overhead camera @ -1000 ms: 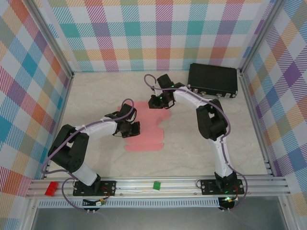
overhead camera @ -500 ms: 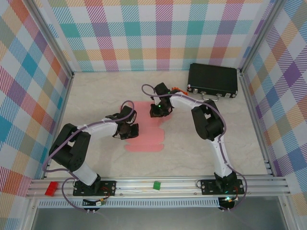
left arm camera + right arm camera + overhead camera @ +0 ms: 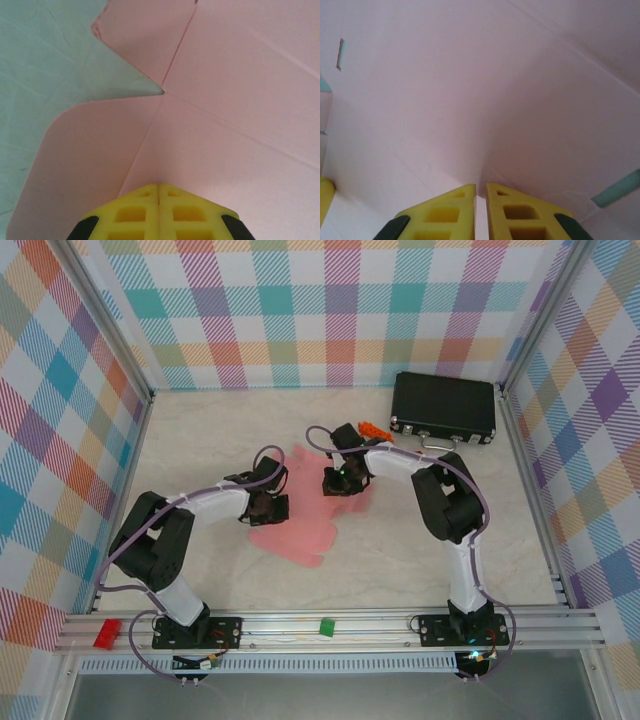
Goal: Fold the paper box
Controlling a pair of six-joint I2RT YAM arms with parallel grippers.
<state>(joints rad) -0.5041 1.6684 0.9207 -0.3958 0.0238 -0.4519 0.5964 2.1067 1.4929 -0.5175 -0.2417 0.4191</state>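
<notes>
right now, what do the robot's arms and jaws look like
Both the left arm and right arm have white links with black joints and bases, and purple cables looping alongside. The jaws are yellow with square cut-outs and black sides.

The paper box (image 3: 300,530) is thin pink card, matt and smooth, with pressed crease lines. The left hand (image 3: 158,190) has yellow moulded plastic fingers (image 3: 131,216). The tabletop (image 3: 200,440) looks pale, matt and marbled

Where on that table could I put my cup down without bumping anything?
Bare tabletop lies back left, behind the left arm; in front of the paper box, between the arm bases; and right of the right arm. Crowded mid-table around the left gripper and right gripper, and by the black case.
</notes>
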